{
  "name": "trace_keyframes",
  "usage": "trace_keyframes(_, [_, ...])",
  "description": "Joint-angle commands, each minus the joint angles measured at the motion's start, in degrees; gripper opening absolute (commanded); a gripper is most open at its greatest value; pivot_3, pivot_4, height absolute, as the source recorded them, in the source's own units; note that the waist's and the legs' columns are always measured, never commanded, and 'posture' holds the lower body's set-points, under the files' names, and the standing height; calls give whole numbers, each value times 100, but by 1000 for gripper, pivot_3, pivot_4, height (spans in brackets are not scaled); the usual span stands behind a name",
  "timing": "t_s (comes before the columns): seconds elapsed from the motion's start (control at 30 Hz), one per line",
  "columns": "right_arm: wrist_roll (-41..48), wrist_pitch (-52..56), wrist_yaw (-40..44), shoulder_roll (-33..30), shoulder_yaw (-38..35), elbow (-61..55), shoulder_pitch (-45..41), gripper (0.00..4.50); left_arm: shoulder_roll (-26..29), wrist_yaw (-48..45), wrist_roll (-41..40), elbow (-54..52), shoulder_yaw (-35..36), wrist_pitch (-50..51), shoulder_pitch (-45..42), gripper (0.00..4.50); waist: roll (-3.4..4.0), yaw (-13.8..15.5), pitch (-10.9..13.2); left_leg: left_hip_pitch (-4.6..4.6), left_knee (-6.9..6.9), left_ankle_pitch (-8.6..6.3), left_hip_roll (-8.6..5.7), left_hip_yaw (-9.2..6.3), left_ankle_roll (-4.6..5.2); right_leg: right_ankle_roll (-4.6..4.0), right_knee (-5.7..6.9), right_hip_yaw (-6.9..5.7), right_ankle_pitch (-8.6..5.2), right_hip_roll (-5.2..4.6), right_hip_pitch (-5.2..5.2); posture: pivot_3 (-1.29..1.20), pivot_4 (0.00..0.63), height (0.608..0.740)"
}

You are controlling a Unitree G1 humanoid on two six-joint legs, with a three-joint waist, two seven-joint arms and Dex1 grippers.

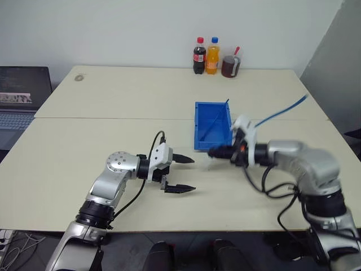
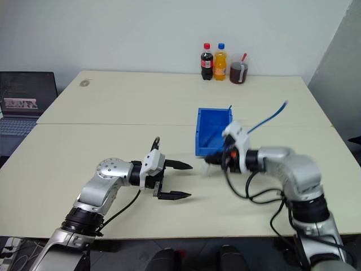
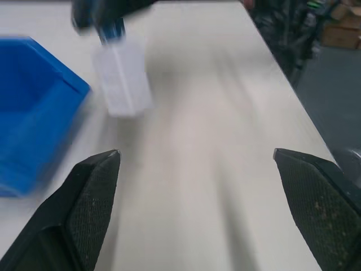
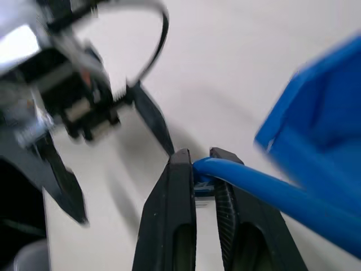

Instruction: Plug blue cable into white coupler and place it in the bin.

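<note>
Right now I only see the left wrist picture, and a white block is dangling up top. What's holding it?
Observer: The right pincer is shut on the blue cable; the white coupler hangs from that cable's end.
Operator: Is it over the blue box?
Observer: No. From the head views it hangs just in front of the bin, by its low front lip.

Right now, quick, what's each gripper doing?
Left gripper: open, holding nothing.
Right gripper: shut on the blue cable, with the white coupler hanging from its end, beside the bin.
</note>
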Motion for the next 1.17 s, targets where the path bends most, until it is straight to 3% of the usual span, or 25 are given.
trace_keyframes(0.03, [102, 119, -51, -167, -343, 1215, -840, 194, -322, 1212, -161, -716, 510, 319, -159, 4486, -1, 6, 0, 1, -6, 0, 0, -1, 0, -1, -2, -1, 0, 0, 0, 0, 150, 740])
trace_keyframes(0.2, [-553, -1001, 267, -240, 273, 3284, -1790, 194, -1209, 2970, -81, -1141, 844, 638, -330, 4486, -7, 4, 5, -5, -13, 0, -9, 13, 0, -7, -8, 8, 4, -4, -7, 0, 150, 740])
trace_keyframes(0.3, [-835, -1600, 495, -124, 501, 4250, -2218, 194, -1560, 3559, -65, -1407, 828, 808, -214, 4486, -6, -4, 5, -37, -11, 0, -10, 22, 0, -16, -4, 15, 14, -5, -43, 0, 150, 740])
trace_keyframes(0.37, [-971, -1926, 688, -71, 604, 4758, -2431, 874, -1648, 3737, -86, -1664, 715, 954, -29, 4500, -4, -18, 6, -42, -14, 0, -9, 24, 0, -17, -2, 17, 15, -5, -50, 0, 150, 740])
trace_keyframes(0.53, [-1242, -2381, 1118, -51, 745, 5522, -2750, 2025, -1653, 3952, -153, -2057, 584, 1153, 298, 4500, 0, -1, 10, -46, -20, 0, -5, 23, 0, -19, -4, 8, 14, -2, -53, 0, 150, 740])
trace_keyframes(0.73, [-1511, -2627, 1339, -25, 802, 5894, -2914, 3598, -1553, 4000, -239, -2006, 632, 1188, 277, 4500, 0, 0, 11, -46, -15, 0, -10, 31, -1, -19, -1, 9, 15, -5, -53, 0, 150, 740])
trace_keyframes(0.87, [-1666, -2716, 1248, -83, 769, 5902, -2907, 4390, -1572, 4014, -282, -1859, 611, 1184, 189, 4500, 1, 0, 11, -46, -16, 0, -10, 36, -1, -19, -1, 6, 15, -4, -53, 0, 150, 740])
trace_keyframes(1.03, [-1834, -2744, 947, -275, 646, 5621, -2721, 4477, -1638, 4313, -184, -1538, 700, 1261, -2, 4500, 1, 7, 11, -47, -17, 0, -10, 39, -1, -19, -2, 5, 15, -4, -53, 0, 150, 740])
trace_keyframes(1.17, [-1894, -2799, 518, -529, 462, 4681, -2133, 4477, -1561, 4579, -16, -1338, 763, 1314, -104, 4500, 1, 15, 11, -49, -16, 0, -10, 41, -1, -18, -3, 5, 15, -5, -53, 0, 150, 740])
